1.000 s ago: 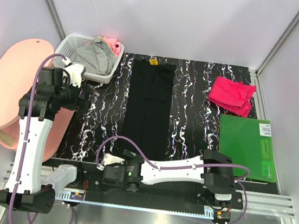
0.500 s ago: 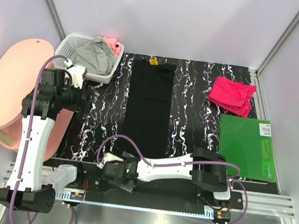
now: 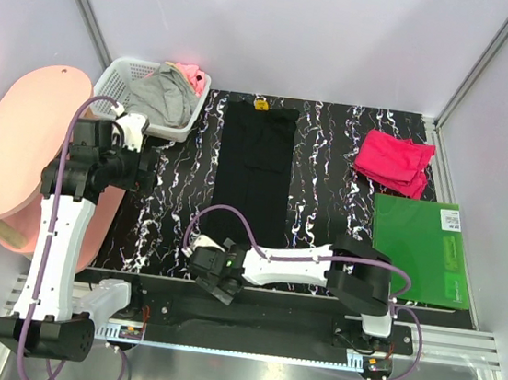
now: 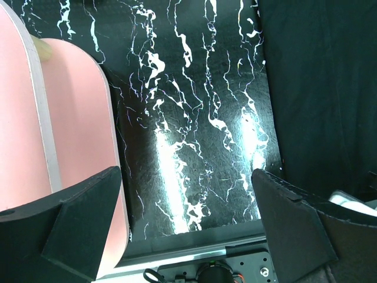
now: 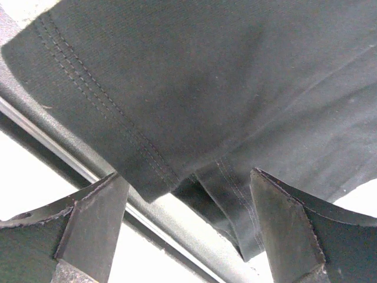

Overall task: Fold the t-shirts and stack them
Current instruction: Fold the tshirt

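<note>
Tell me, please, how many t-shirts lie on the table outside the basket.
2: the black t-shirt spread centrally, the pink t-shirt at back right. The basket may hide more.

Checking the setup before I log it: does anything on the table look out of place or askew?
Yes. The black t-shirt lies as a long strip, its near hem reaching the front edge of the table, between the open right pincer. The crimson t-shirt sits folded at far right, its layers only slightly askew.
</note>
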